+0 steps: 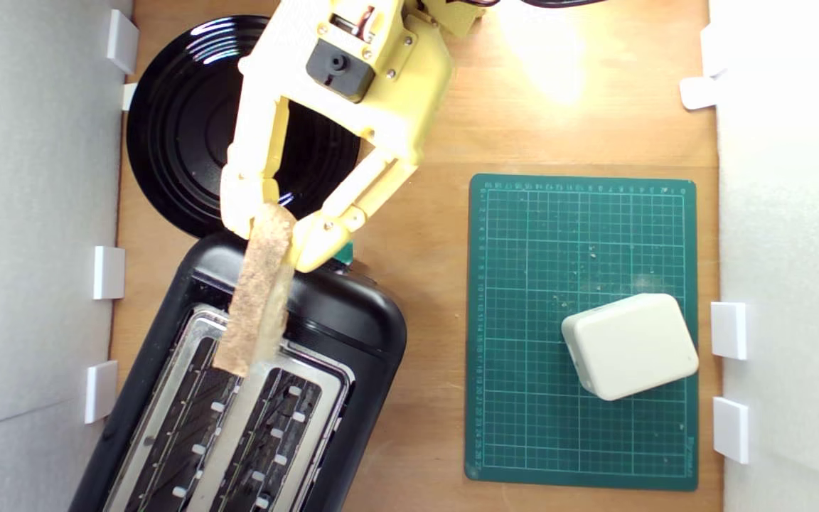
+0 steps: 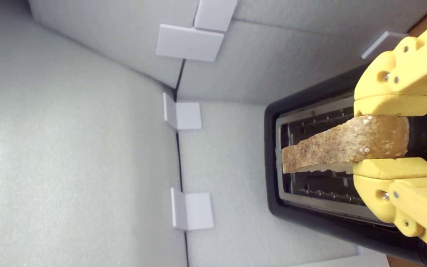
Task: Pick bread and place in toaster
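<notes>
My yellow gripper is shut on the bread, a wedge slice seen crust-side up, tan-brown. The slice hangs above the black toaster, at the exterior view's lower left, over the near end of its silver top plate between the two slots. In the wrist view the bread is pinched between both yellow fingers, with the toaster slots below it. A bit of the teal lever knob shows beside one fingertip.
A round glossy black plate lies behind the toaster, under the arm. A green cutting mat at the exterior view's right carries a cream rounded block. White foam walls with white clips border the wooden table.
</notes>
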